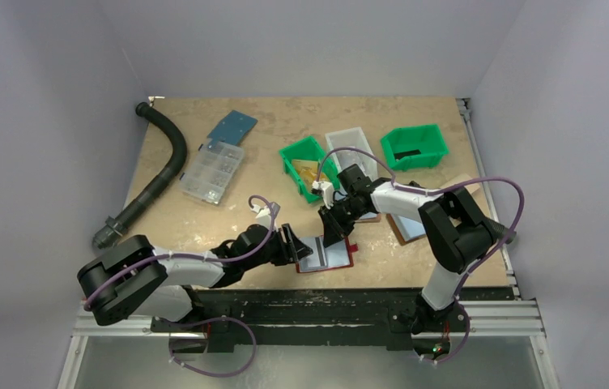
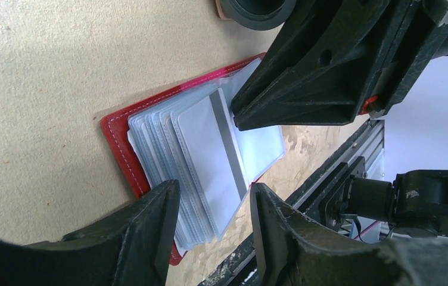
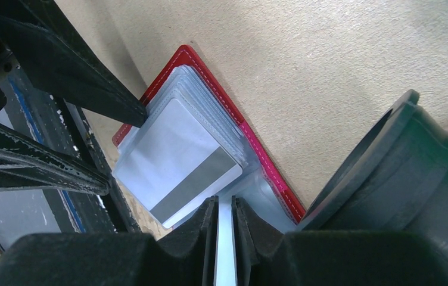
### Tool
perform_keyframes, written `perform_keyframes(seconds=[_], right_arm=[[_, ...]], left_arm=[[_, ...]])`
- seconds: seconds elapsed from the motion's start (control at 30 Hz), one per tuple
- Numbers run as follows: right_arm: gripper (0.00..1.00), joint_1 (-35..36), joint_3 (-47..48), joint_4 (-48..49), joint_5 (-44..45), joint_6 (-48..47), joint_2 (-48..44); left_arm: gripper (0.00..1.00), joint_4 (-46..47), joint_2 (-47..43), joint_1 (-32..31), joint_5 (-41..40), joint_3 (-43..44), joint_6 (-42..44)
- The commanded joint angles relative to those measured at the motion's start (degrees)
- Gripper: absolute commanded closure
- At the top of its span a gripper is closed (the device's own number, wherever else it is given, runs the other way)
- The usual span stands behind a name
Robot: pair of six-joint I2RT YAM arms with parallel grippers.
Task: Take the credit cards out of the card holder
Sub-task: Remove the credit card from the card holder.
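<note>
The card holder lies open near the table's front edge, red cover down and a fan of clear sleeves up. One credit card, pale blue-grey with a grey stripe, sits in the top sleeve. My left gripper stands open, its fingers flanking the sleeves' near end. One left fingertip is at the card's far corner. My right gripper points down beside the card's striped end, over the holder's other half. Its jaws are a narrow slot apart, and only pale sleeve plastic shows through the slot.
Behind the holder stand two green bins and a white bin. A clear organiser box, a blue plate and a black hose are at the back left. Brown folders lie under the right arm. The black frame rail runs just in front.
</note>
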Motion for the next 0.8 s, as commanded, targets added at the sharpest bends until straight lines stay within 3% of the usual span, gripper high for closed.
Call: perform_keyframes(seconds=[0.0, 0.43, 0.77], right_arm=[[0.78, 0.48, 1.07, 0.86, 0.75, 0.56, 0.99], [0.79, 0.72, 1.24, 0.84, 2.63, 0.83, 1.77], [0.8, 0.82, 1.34, 0.65, 3.08, 0.82, 1.97]], left_arm=[[0.5, 3.2, 0.46, -0.48, 0.12, 1.28, -0.67], [0.52, -2.46, -7.95, -0.78, -1.16, 1.69, 0.78], [0.52, -0.39, -4.95, -0.75, -0.24, 1.68, 0.31]])
